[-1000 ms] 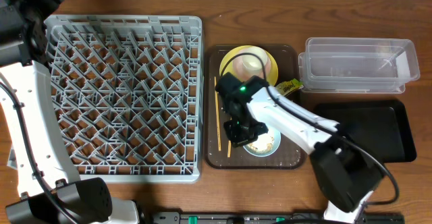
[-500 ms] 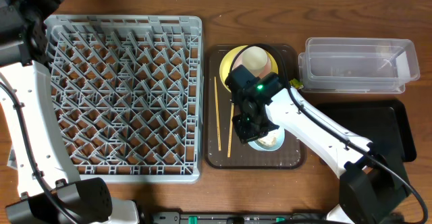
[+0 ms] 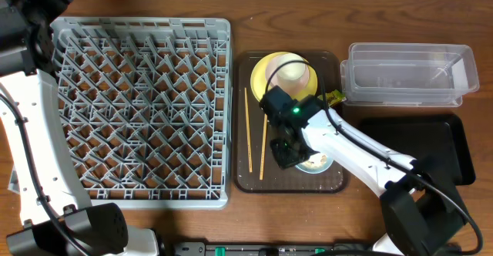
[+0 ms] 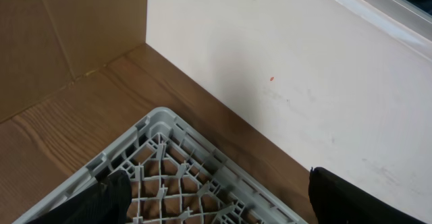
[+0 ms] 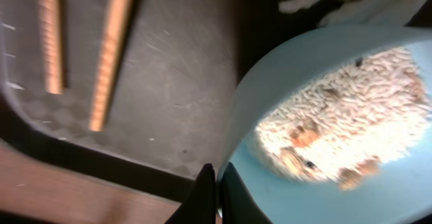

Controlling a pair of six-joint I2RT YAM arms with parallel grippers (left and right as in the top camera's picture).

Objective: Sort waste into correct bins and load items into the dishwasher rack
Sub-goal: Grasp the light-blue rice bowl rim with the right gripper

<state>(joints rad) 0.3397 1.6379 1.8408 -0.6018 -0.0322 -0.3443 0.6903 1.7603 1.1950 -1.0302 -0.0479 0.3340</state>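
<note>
Blue bowl (image 5: 270,89) of rice scraps (image 5: 337,129) in brown tray's (image 3: 250,175) near right corner | right gripper (image 5: 216,190) pinched shut on its rim | left gripper (image 4: 219,190) spread open, empty, over rack (image 4: 155,119) corner | step: likely dumping scraps | next: lift level, carry to bin, tip

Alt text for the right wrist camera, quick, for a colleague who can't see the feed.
A light blue bowl holding whitish rice scraps fills the right of the frame, with the right gripper closed on its rim at bottom centre. To the left, two wooden chopsticks lie on the dark brown tray.
</note>
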